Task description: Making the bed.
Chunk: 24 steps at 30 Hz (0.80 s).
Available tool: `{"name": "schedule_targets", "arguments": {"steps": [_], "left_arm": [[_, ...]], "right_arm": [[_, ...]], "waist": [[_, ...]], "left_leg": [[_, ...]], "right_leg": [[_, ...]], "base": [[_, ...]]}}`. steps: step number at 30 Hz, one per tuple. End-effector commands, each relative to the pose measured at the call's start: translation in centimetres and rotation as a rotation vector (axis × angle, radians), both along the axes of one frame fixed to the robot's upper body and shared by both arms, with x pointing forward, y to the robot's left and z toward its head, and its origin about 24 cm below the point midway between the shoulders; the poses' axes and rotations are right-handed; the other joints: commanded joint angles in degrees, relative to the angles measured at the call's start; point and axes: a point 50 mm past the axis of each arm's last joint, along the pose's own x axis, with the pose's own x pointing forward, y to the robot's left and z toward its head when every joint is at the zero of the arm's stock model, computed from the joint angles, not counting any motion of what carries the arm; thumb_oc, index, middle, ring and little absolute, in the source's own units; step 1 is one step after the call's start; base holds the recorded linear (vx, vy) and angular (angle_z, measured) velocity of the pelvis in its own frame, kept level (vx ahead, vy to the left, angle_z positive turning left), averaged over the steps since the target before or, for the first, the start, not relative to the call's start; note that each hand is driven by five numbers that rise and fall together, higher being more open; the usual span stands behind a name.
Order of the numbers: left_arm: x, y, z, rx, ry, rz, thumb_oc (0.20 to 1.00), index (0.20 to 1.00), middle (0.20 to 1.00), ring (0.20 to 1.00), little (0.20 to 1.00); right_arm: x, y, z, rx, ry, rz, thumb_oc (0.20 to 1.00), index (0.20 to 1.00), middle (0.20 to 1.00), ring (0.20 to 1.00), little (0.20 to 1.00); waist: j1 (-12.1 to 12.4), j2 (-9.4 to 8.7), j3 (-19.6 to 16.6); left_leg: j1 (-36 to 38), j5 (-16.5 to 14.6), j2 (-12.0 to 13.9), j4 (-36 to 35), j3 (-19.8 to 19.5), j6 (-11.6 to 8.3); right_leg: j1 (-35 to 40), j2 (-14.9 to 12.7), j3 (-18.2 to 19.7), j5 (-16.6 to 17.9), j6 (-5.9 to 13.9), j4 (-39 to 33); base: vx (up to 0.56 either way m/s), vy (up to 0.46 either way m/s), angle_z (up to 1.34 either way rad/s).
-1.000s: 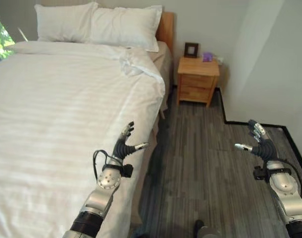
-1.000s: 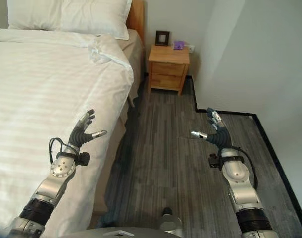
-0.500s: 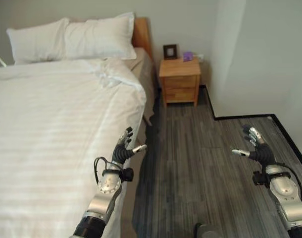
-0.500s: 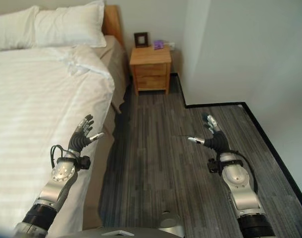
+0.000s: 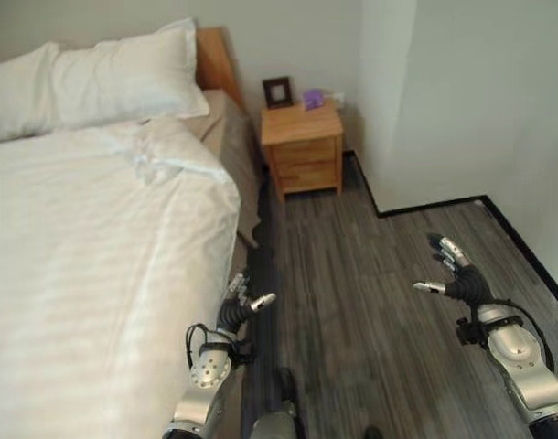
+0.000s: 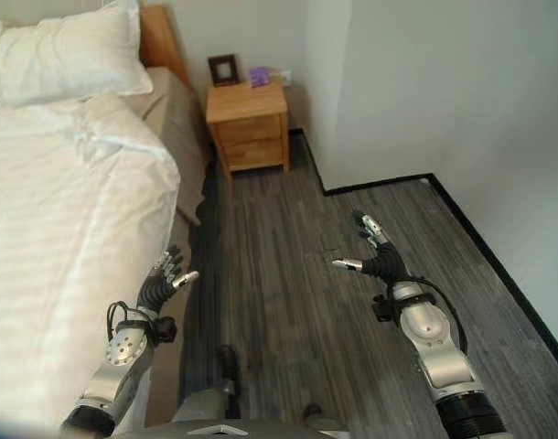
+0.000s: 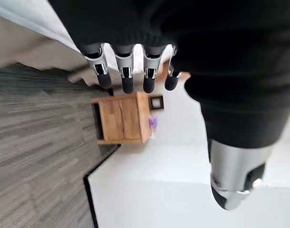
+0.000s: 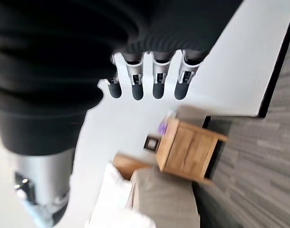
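Step in hand: walking up along the side of the bed (image 5: 96, 274) toward its head, as I judge it; neither hand is working on any bedding at this moment.
Bed: white duvet (image 5: 87, 229) spread over most of the mattress, with a rumpled, folded-back corner (image 5: 160, 160) near the pillows (image 5: 96, 78); beside that corner the tan sheet (image 5: 226, 137) lies uncovered.
What remains: that bunched corner looks like the untidy part; the rest of the cover lies fairly flat.
Next move calls for: getting close enough to the head end, then reaching one or both hands over the edge, pinching the loose corner and drawing it up and flat toward the pillows. The cloth is soft, so a curled grasp on the fold should serve better than a push.
Left hand (image 5: 241, 306): raised just beside the bed's edge, fingers spread and nearly straight, thumb out to the side; it holds nothing and touches nothing.
Right hand (image 5: 453, 279): over the wooden floor (image 5: 370, 302), well apart from the bed, fingers relaxed and open, thumb pointing inward; empty.
Nearby: a wooden nightstand (image 5: 302, 146) stands beside the headboard (image 5: 215, 55), with a small picture frame (image 5: 278, 91) and a purple object (image 5: 313, 98) on top.
Risk: the nightstand crowds the space at the head end, so the right arm has little room there.
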Motion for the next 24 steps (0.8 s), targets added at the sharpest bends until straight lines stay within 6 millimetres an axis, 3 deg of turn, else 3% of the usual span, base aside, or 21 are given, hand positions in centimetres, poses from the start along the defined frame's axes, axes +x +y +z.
{"name": "schedule_targets", "arguments": {"steps": [1,3,4,5,7,8,10,11,12,15,16,17,18,19,20,22,23,24], "left_arm": [[1.5,0.6,4.2,0.069,-0.195,-0.061,1.0,1.0,1.0,1.0,1.0],[1.7,0.6,4.5,0.081,-0.209,-0.071,1.0,1.0,1.0,1.0,1.0],[1.8,0.6,4.8,0.087,-0.217,-0.084,1.0,1.0,1.0,1.0,1.0],[1.8,0.6,4.8,0.087,-0.217,-0.084,1.0,1.0,1.0,1.0,1.0],[1.7,0.6,4.8,0.085,-0.216,-0.102,1.0,1.0,1.0,1.0,1.0],[1.7,0.7,4.8,0.089,-0.216,-0.103,1.0,1.0,1.0,1.0,1.0],[2.0,1.2,4.9,0.091,-0.219,-0.082,1.0,1.0,1.0,1.0,1.0],[2.1,1.2,4.8,0.098,-0.215,-0.085,1.0,1.0,1.0,1.0,1.0],[2.1,1.2,4.7,0.097,-0.215,-0.085,1.0,1.0,1.0,1.0,1.0],[2.1,1.5,4.5,0.092,-0.204,-0.062,1.0,1.0,1.0,1.0,1.0],[2.0,1.0,4.2,0.081,-0.196,-0.078,1.0,1.0,1.0,1.0,1.0],[2.0,0.8,4.1,0.068,-0.197,-0.068,1.0,1.0,1.0,1.0,1.0],[2.0,0.8,4.1,0.068,-0.196,-0.067,1.0,1.0,1.0,1.0,1.0],[2.1,0.6,4.2,0.064,-0.202,-0.069,1.0,1.0,1.0,1.0,1.0],[2.2,0.3,4.2,0.048,-0.2,-0.062,1.0,1.0,1.0,1.0,1.0],[2.3,0.2,4.6,0.005,-0.219,-0.058,1.0,1.0,1.0,1.0,1.0],[2.3,0.1,4.8,-0.003,-0.227,-0.058,1.0,1.0,1.0,1.0,1.0],[2.3,0.2,5.0,-0.015,-0.234,-0.053,1.0,1.0,1.0,1.0,1.0]], "right_arm": [[1.7,2.1,3.1,-0.035,-0.177,0.082,1.0,1.0,1.0,1.0,1.0],[1.6,1.9,3.1,-0.058,-0.176,0.08,1.0,1.0,1.0,1.0,1.0],[1.5,1.7,3.0,-0.069,-0.17,0.08,1.0,1.0,1.0,1.0,1.0],[1.5,1.7,3.0,-0.069,-0.17,0.08,1.0,1.0,1.0,1.0,1.0],[0.7,0.9,1.9,-0.071,-0.113,0.052,1.0,1.0,1.0,1.0,1.0],[-0.1,0.2,0.9,-0.074,-0.067,0.024,1.0,1.0,1.0,1.0,1.0],[-1.1,-1.2,-0.4,-0.082,-0.003,-0.031,1.0,1.0,1.0,1.0,1.0],[-1.7,-1.7,-1.4,-0.084,0.044,-0.058,1.0,1.0,1.0,1.0,1.0],[-1.7,-1.7,-1.4,-0.085,0.044,-0.058,1.0,1.0,1.0,1.0,1.0],[-2.5,-2.6,-2.4,-0.096,0.095,-0.104,1.0,1.0,1.0,1.0,1.0],[-3.5,-3.2,-3.0,-0.087,0.137,-0.122,1.0,1.0,1.0,1.0,1.0],[-3.4,-3.4,-3.2,-0.092,0.149,-0.123,1.0,1.0,1.0,1.0,1.0],[-3.3,-3.4,-3.2,-0.092,0.15,-0.122,1.0,1.0,1.0,1.0,1.0],[-3.4,-3.8,-3.3,-0.08,0.151,-0.15,1.0,1.0,1.0,1.0,1.0],[-3.1,-3.9,-3.4,-0.058,0.153,-0.16,1.0,1.0,1.0,1.0,1.0],[-2.4,-3.7,-2.8,-0.02,0.118,-0.165,1.0,1.0,1.0,1.0,1.0],[-2.0,-3.5,-2.5,-0.014,0.102,-0.161,1.0,1.0,1.0,1.0,1.0],[-1.5,-3.3,-2.2,-0.016,0.087,-0.151,1.0,1.0,1.0,1.0,1.0]], "waist": [[-1.4,-3.65,0.4],[-2.5,-3.6,1.1],[-3.5,-4.03,1.6],[-3.7,-3.92,1.6],[-6.5,-4.92,1.3],[-8.5,-5.9,1.1],[-10.3,-6.55,0.9],[-11.7,-6.68,0.9],[-11.9,-6.21,1.0],[-14.1,-6.09,1.4],[-15.9,-6.1,0.3],[-16.3,-5.66,0.4],[-16.2,-5.2,0.5],[-16.4,-4.84,0.8],[-16.1,-5.06,1.4],[-13.5,-6.94,3.1],[-12.2,-8.36,3.8],[-10.6,-8.94,4.6]], "left_leg": [[5.6,0.1,-1.7,-8.1,-1.9,-2.3],[6.9,-0.9,-1.9,-8.1,-2.5,-2.38],[8.5,-2.3,-2.3,-8.1,-3.0,-2.74],[8.4,-2.2,-2.2,-8.1,-3.2,-2.76],[11.6,-5.8,-3.3,-8.1,-5.7,-4.22],[13.7,-8.1,-3.9,-8.1,-7.6,-5.1],[17.0,-11.1,-4.1,-8.1,-8.9,-5.77],[20.0,-13.3,-4.5,-8.1,-9.6,-5.73],[20.2,-13.6,-4.0,-8.1,-9.8,-5.82],[27.1,-17.8,-4.6,-8.1,-11.0,-6.07],[30.0,-16.7,-4.5,-7.6,-12.9,-6.44],[29.8,-14.0,-3.5,-3.2,-11.7,-8.18],[29.9,-14.6,-3.0,-2.9,-11.5,-8.24],[28.7,-10.8,-2.3,3.5,-10.2,-10.6],[24.2,-3.7,-1.4,15.7,-9.2,-13.62],[15.3,3.5,-1.8,35.3,-7.7,-15.48],[11.9,3.3,-2.9,41.3,-6.6,-15.22],[8.5,1.8,-1.6,45.4,-4.6,-14.74]], "right_leg": [[1.2,-1.2,-1.0,18.6,4.35,12.0],[-1.1,-2.7,-2.7,16.6,3.57,11.5],[-3.2,-4.7,-4.4,14.5,2.85,8.0],[-3.1,-4.6,-4.6,14.7,2.78,7.7],[-4.5,-4.9,-6.2,11.3,1.74,-9.2],[-4.8,-2.5,-3.1,11.1,1.85,-20.3],[-6.9,-1.2,-2.5,14.3,2.21,-28.7],[-11.0,-0.4,-5.5,16.0,2.82,-31.8],[-10.7,0.0,-5.9,15.7,2.76,-31.7],[-14.7,0.1,-12.9,17.1,2.92,-31.8],[-12.6,0.5,-11.0,18.5,1.32,-32.2],[-11.1,0.4,-11.7,19.3,0.52,-32.3],[-10.8,1.0,-11.8,18.9,0.55,-32.2],[-9.0,1.2,-12.2,19.6,0.18,-32.1],[-6.4,0.8,-11.9,20.1,-1.07,-31.3],[-1.2,0.0,-11.6,18.4,-3.07,-31.4],[0.6,-0.8,-10.6,18.0,-3.54,-31.9],[2.8,-0.2,-9.2,16.8,-4.28,-32.2]], "base": [[0.39,0.03,0.37],[0.34,-0.051,0.79],[0.37,-0.079,0.85],[0.6,-0.157,0.81],[0.78,-0.244,0.78],[0.78,-0.269,0.91],[0.83,-0.266,1.26],[0.64,-0.193,0.97],[0.61,-0.193,0.47],[0.65,-0.309,0.51],[0.79,-0.436,0.65],[0.6,-0.323,0.72],[0.36,-0.206,0.58],[0.35,-0.242,0.29],[0.49,-0.381,0.05],[0.44,-0.386,-0.26],[0.44,-0.34,-0.63],[0.47,-0.26,-0.56]]}}
